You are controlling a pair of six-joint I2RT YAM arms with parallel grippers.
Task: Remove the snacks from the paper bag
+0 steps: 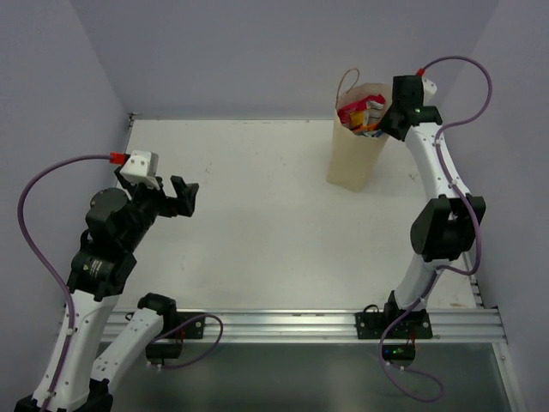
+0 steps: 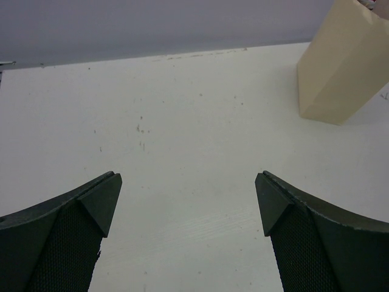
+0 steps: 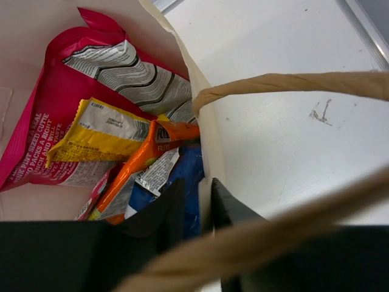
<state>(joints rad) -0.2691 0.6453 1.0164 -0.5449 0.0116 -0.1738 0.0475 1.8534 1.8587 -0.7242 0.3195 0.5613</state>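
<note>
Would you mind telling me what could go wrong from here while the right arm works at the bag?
1. The right gripper grips the wall of the paper bag, not the snacks; lifting might raise or tip the whole bag.
2. A handle loop crosses right by that gripper and could snag it.
3. The left gripper hangs open far away, so nothing braces the bag.

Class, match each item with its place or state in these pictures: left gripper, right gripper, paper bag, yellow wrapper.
1. left gripper
2. right gripper
3. paper bag
4. yellow wrapper

A. inside the bag, lying against the pink packet
B. open, held over the table
C. standing upright at the table's far right
D. one finger inside the bag's wall, one outside

Pairs: 1-B, 2-D, 3-C, 4-A.
</note>
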